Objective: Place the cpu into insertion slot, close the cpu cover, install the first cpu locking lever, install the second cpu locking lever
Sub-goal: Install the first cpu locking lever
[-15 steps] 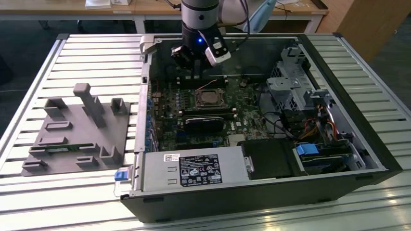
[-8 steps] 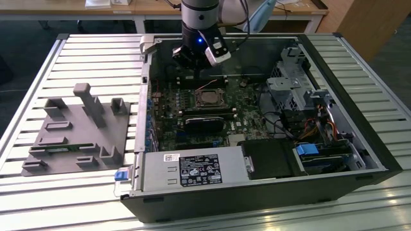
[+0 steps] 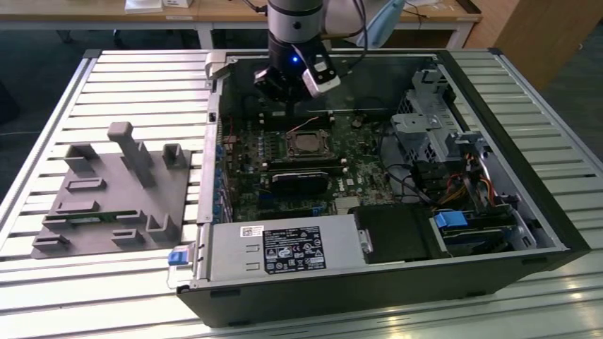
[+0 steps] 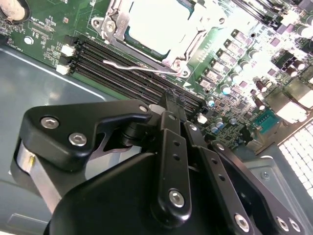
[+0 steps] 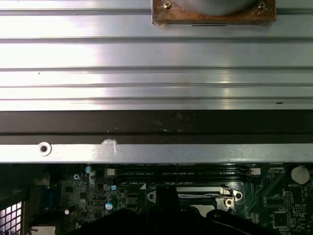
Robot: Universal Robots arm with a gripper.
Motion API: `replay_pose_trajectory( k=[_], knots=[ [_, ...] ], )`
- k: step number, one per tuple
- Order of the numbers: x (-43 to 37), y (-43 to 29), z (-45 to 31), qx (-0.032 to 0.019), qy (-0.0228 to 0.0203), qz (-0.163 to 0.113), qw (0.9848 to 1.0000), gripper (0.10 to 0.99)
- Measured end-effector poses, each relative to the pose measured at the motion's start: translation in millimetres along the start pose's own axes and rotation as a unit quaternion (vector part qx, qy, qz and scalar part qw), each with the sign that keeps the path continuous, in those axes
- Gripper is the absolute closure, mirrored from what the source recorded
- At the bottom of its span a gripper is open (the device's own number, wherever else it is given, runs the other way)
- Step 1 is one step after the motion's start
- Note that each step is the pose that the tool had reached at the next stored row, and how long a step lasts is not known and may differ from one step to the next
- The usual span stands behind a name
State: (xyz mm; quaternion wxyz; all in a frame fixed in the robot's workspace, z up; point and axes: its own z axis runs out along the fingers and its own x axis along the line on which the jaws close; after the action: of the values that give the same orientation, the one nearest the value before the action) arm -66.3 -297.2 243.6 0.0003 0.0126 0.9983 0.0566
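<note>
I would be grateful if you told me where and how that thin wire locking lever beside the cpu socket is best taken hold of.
Probably at its free, kinked end. The locking lever lies as a thin wire along the edge of the cpu cover, next to the black memory slots. Its other end runs under the frame's corner. Coming from above, on the memory-slot side, seems best, since the frame blocks the opposite side.

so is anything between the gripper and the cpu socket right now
Yes. In the second wrist view the gripper hangs over the memory slots, beside the cpu cover, with the wire locking lever and part of the memory slots between them.
</note>
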Motion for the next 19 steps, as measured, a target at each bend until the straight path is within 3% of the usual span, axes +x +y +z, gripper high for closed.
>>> replay_pose_trajectory(
  k=[19],
  knots=[
    [-0.4,-0.4,3.6,0.0000,0.0000,0.000,1.0000,0.980]
  ],
)
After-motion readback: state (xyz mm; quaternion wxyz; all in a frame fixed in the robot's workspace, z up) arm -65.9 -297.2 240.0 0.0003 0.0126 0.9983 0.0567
